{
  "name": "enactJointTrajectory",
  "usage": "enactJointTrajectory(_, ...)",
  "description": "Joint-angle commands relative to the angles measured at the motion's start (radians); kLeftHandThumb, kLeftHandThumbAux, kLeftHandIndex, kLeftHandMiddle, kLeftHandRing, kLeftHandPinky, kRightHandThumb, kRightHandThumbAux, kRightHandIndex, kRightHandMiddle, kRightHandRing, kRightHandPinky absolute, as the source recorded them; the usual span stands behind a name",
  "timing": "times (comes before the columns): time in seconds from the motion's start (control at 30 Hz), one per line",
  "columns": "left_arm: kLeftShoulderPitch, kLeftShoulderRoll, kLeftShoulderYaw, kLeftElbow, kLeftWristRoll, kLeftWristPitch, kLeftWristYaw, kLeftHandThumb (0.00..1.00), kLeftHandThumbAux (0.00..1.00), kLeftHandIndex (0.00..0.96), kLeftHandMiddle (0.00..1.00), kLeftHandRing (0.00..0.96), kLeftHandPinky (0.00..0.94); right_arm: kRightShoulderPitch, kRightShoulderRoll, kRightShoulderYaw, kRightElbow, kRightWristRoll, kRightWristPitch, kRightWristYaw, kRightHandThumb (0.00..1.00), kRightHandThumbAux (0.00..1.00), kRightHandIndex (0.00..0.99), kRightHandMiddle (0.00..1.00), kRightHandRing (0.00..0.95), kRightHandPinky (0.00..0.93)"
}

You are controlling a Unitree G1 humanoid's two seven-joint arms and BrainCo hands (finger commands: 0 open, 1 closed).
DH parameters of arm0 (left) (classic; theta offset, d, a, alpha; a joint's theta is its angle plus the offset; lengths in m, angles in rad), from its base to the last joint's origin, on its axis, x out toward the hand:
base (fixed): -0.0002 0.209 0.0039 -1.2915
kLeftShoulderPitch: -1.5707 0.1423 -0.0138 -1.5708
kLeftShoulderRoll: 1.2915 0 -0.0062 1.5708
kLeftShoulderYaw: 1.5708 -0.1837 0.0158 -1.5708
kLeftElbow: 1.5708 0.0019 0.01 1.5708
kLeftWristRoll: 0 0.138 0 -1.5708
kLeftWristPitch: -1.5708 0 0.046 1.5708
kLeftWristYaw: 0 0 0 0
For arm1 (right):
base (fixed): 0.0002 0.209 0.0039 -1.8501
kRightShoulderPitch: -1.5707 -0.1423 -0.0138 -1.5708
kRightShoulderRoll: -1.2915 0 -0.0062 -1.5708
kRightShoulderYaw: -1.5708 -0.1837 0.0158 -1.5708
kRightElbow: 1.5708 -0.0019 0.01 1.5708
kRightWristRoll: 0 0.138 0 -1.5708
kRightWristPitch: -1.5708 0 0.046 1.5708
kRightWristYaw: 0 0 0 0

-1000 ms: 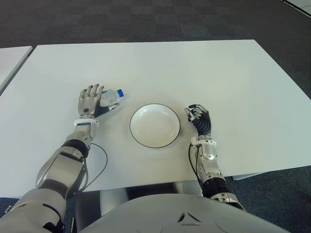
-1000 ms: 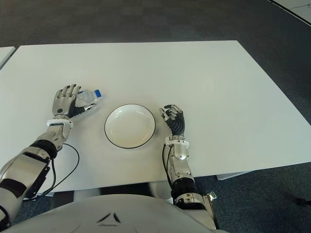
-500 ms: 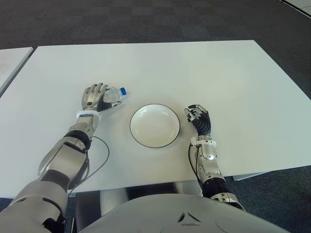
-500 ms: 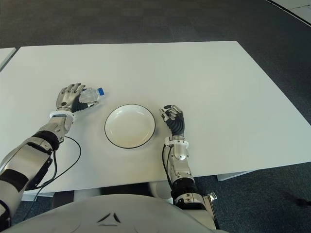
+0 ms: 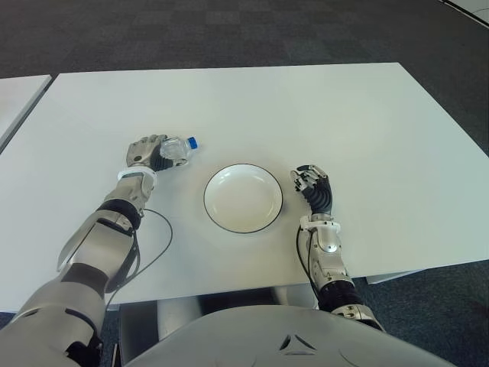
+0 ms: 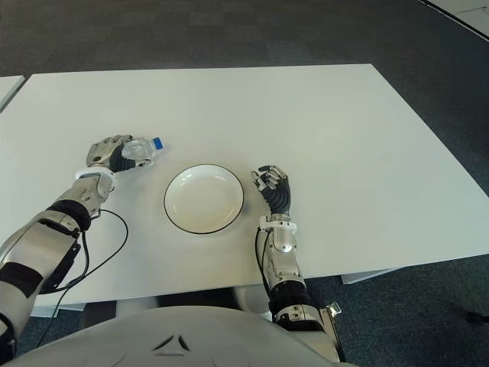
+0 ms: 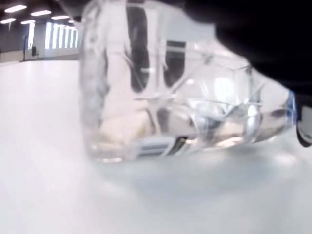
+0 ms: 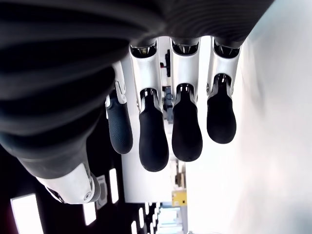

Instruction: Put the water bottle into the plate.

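A small clear water bottle (image 5: 176,150) with a blue cap lies on its side on the white table (image 5: 321,107), left of the plate. My left hand (image 5: 147,152) is at the bottle's body, its fingers still closing around it. The left wrist view shows the bottle (image 7: 170,92) close up, lying on the table with its cap at the right edge. The white plate (image 5: 243,197) with a dark rim sits at the table's near middle, with nothing in it. My right hand (image 5: 312,186) shows just right of the plate, fingers curled and holding nothing.
A black cable (image 5: 157,245) loops on the table beside my left forearm. Part of a second white table (image 5: 19,88) shows at the far left. Dark carpet surrounds the tables.
My left hand's fingers have gone from spread behind the bottle to partly curled behind it. The bottle has shifted a little. The right hand has not moved.
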Motion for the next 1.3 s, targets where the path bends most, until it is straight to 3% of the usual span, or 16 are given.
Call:
enactJointTrajectory(0.03,0.117,-0.037,-0.012,0.047,-0.021,-0.009,-0.081,0.822,0.615,0.407,0.533,0.68,0.677,0.08,0.028,-0.007,0.06,0.01,0.055,-0.005,0.703,0.727,0.434,0.686,0.676,0.671)
enactJointTrajectory(0.3,0.133,-0.038,0.002,0.04,-0.056,-0.035,-0.035,0.847,0.667,0.394,0.536,0.789,0.823,0.079,0.027,-0.006,0.061,0.012,0.055,0.003,0.703,0.728,0.434,0.691,0.681,0.67)
enactJointTrajectory(1.3,0.115,-0.027,0.03,-0.003,-0.101,-0.065,-0.012,0.851,0.67,0.394,0.542,0.852,0.835,0.073,0.026,-0.014,0.071,0.016,0.052,0.002,0.704,0.727,0.434,0.681,0.673,0.667)
